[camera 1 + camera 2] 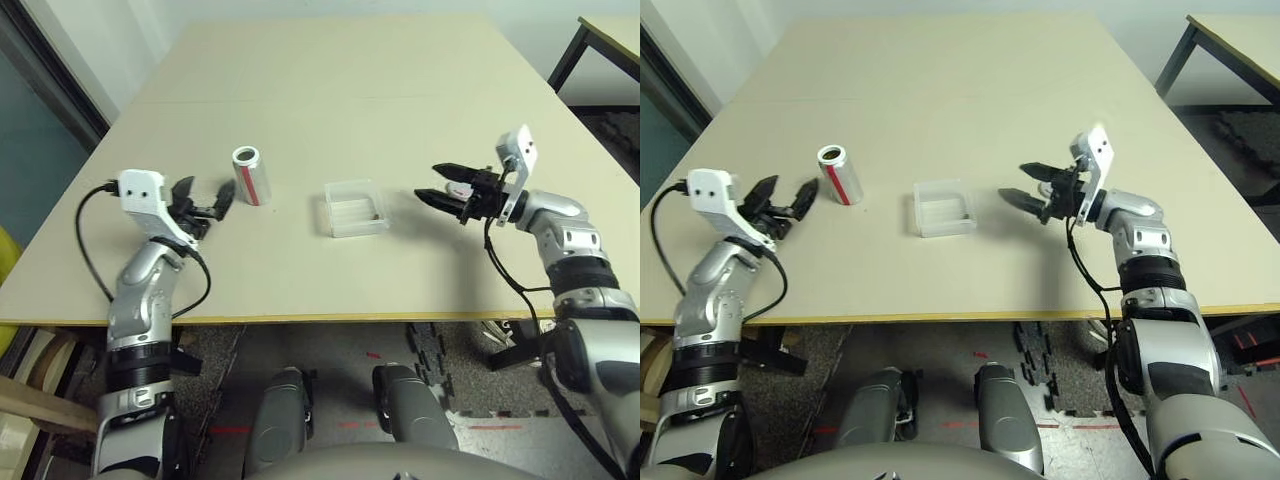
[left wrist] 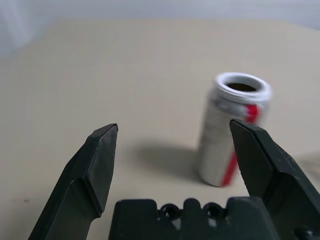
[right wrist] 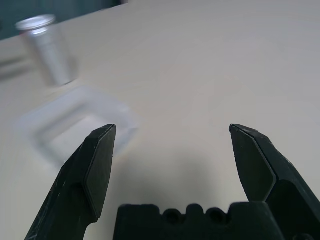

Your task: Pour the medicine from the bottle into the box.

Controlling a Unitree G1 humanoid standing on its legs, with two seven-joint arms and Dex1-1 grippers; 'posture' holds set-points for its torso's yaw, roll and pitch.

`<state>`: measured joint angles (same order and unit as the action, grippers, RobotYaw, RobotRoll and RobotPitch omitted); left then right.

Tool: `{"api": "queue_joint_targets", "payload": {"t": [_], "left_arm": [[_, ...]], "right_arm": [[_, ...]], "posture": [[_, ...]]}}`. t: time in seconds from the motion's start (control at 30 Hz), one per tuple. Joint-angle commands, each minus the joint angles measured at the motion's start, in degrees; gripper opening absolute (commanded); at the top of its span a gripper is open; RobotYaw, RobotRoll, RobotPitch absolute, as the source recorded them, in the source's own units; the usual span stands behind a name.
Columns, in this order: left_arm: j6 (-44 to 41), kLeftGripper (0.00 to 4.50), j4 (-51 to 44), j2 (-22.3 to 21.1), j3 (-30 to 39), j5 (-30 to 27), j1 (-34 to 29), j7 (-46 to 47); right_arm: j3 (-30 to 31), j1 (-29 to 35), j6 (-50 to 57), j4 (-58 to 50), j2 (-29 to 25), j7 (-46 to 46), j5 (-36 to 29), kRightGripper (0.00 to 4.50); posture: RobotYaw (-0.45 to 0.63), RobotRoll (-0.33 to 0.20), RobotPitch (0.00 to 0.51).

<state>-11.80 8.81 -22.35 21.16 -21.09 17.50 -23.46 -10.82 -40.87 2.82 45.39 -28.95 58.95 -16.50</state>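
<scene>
Both grippers' fingers apart, empty; upright silver red-striped bottle point(image 1: 251, 175) beside clear square plastic box point(image 1: 355, 208) could topple if left gripper point(image 1: 204, 200) nudges it.

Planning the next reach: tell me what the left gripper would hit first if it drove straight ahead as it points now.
Probably the bottle: it stands upright just ahead of the open left gripper, slightly toward its right finger, so it might only graze it.

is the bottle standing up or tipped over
Upright: the bottle stands on its base on the table, its white-rimmed open mouth facing up.
</scene>
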Motion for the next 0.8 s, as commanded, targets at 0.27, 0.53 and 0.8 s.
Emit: {"api": "queue_joint_targets", "payload": {"t": [0.27, 0.53, 0.8], "left_arm": [[3.62, 4.48, 16.01, -8.39, 3.29, 0.31, 9.66, -1.17], [7.24, 4.48, 24.21, -10.80, 2.86, 0.73, 12.84, -3.04], [9.33, 4.48, 29.75, -11.50, 2.52, 1.33, 15.68, -4.06]], "right_arm": [[-8.24, 2.05, -4.35, 1.33, -1.09, -19.55, -0.41, 4.50], [-11.13, 4.47, -8.21, 2.33, -2.25, -27.30, -0.45, 4.50], [-13.07, 6.17, -10.82, 4.11, -3.06, -30.75, -1.03, 4.50]], "posture": [[-0.17, 0.000, 0.098], [-0.18, 0.000, 0.099], [-0.19, 0.000, 0.099]]}}
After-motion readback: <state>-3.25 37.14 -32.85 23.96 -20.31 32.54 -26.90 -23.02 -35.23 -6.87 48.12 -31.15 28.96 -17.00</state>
